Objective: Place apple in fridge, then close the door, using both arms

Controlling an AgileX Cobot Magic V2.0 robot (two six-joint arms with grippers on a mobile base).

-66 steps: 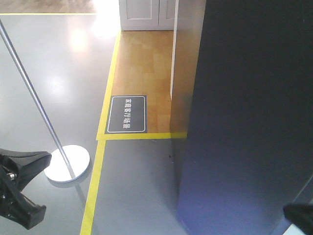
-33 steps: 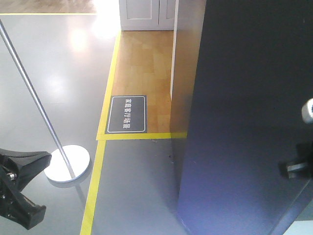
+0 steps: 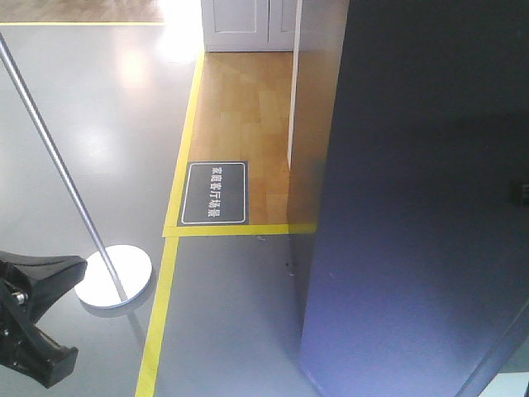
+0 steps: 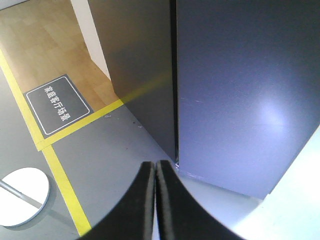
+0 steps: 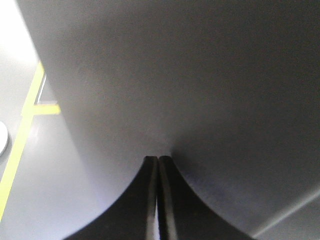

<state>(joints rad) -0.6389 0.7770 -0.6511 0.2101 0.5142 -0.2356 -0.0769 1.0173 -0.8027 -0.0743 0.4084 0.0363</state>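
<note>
Both grippers have their fingers pressed together with nothing between them. Seen from its own wrist camera, the right gripper (image 5: 157, 162) points its closed black tips at the dark grey outer face of the door (image 5: 200, 90), and the tips seem to touch that face or to be just in front of it; I cannot tell which. At the left edge of this view a piece of yellow floor tape (image 5: 22, 135) crosses the grey floor. The left gripper (image 4: 155, 167) is also closed, its two curved fingers meeting in a thin line, and it hangs above the grey floor (image 4: 110, 150), a little in front of the lower corner of the fridge (image 4: 145, 65). From this camera the door (image 4: 245, 90) lies flat against the fridge body, with only a narrow dark seam between them, so it looks shut. The apple is not visible in any view. In the front view the left gripper (image 3: 33, 318) is at the lower left corner, well apart from the door (image 3: 421, 198), which fills the right side. Beside the gripper stands a thin metal pole (image 3: 50, 157) on a round white base (image 3: 116, 277). Further away a black floor sign (image 3: 215, 193) with white characters lies on the wooden floor (image 3: 244, 107), inside the yellow floor tape (image 3: 169, 281).
</note>
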